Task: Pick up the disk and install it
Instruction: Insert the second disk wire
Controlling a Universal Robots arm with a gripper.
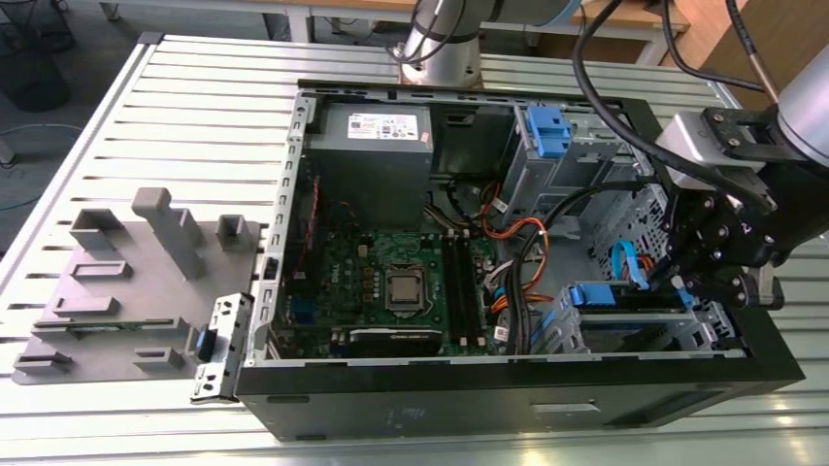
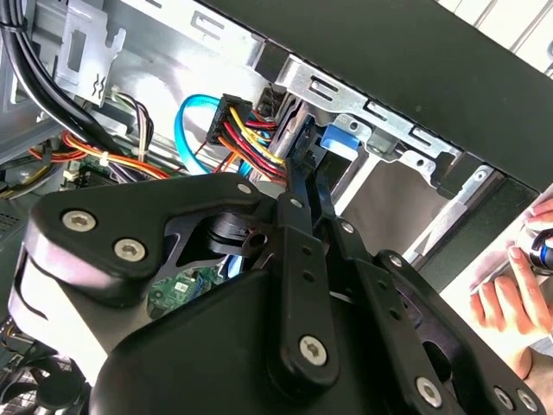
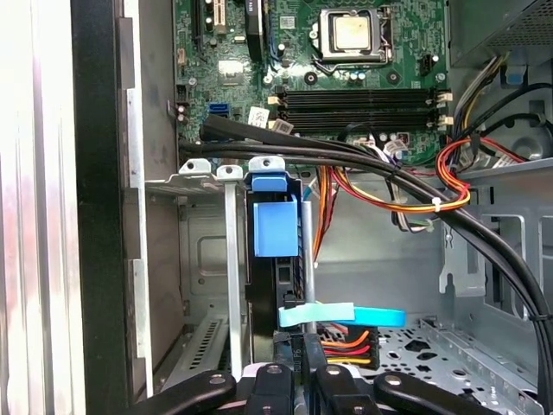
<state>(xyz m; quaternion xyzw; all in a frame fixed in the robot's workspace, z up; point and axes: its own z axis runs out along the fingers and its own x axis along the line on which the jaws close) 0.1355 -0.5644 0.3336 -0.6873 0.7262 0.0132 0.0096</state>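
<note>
Fingers (image 3: 292,354) closed, tips at disk (image 3: 276,226) in bay (image 3: 197,177); second wrist view adds person's hand (image 2: 505,294).

You cannot read everything here: the white sticker (image 1: 384,126) on the grey power supply (image 1: 376,163) bears print too small.

The disk (image 3: 275,226) stands on edge in the metal drive cage (image 3: 197,173), the hand (image 3: 300,347) at its near end.
</note>
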